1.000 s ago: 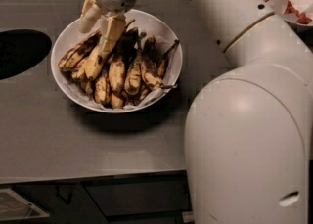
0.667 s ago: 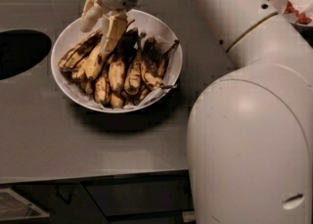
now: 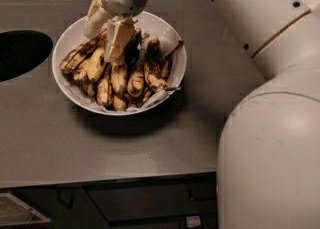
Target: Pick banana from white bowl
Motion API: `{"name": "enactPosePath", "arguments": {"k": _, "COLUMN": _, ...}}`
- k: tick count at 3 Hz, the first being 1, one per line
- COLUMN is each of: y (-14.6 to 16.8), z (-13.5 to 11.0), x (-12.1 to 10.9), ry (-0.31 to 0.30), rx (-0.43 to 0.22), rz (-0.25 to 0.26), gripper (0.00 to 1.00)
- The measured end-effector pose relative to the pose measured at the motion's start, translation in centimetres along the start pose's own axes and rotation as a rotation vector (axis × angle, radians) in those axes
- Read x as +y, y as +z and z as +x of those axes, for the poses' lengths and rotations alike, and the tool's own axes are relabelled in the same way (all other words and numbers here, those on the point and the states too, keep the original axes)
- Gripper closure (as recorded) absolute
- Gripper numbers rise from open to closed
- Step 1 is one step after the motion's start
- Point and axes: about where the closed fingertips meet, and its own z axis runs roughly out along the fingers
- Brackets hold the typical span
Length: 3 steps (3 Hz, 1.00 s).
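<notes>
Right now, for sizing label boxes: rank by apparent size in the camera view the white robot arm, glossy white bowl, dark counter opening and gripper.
1. White robot arm; nearness inflates it.
2. Glossy white bowl.
3. Dark counter opening, cropped by the frame, and gripper over the bowl's far side: alike.

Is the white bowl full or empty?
Full. The white bowl holds a heap of spotty bananas almost to its rim. The pincer hangs over the heap's back left side.

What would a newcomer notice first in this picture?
A white bowl heaped with overripe bananas sits on the grey counter, left of centre. The gripper hangs over the bowl's upper left side, and the robot's bulky white arm fills the right side.
</notes>
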Motion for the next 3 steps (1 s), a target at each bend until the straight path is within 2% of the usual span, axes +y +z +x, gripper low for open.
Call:
{"name": "enactPosePath", "arguments": {"k": 2, "y": 1.8, "z": 0.7, "x": -0.5, "ry": -0.027, "rx": -0.042, "rz": -0.034, "gripper": 0.41}}
{"name": "enactPosePath", "arguments": {"k": 3, "y": 2.2, "z": 1.1, "x": -1.1, "ry": -0.033, "rx": -0.053, "rz": -0.039, "gripper": 0.53}}
